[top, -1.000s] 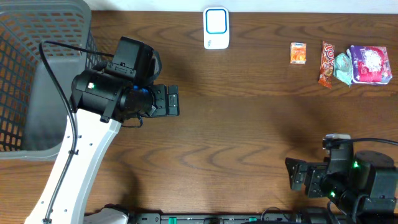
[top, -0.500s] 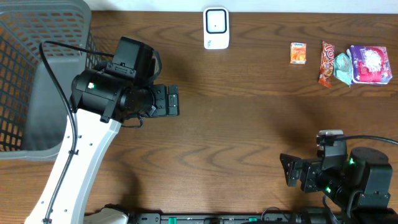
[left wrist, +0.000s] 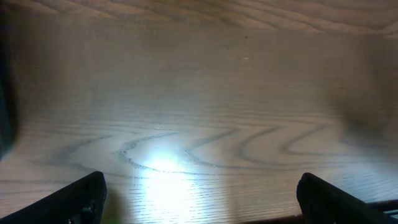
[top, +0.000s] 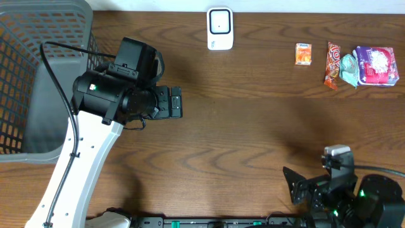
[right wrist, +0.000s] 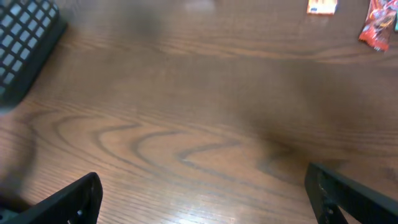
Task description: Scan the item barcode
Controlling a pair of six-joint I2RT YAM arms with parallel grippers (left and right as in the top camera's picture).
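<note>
The white scanner with its black-framed window lies at the table's far edge. The items sit at the far right: a small orange packet, a red snack wrapper, a teal piece and a purple-pink bag. Left of centre, my left gripper hangs open over bare wood, and its wrist view shows nothing between the fingers. My right gripper is open at the near right edge, far from the items. Its wrist view catches the orange packet and the red wrapper at the top.
A large grey mesh basket fills the far left, and its corner shows in the right wrist view. The left arm's white link runs from the near edge up to the wrist.
The right arm has drawn back toward the near table edge, its gripper still open. The left arm has not moved.
</note>
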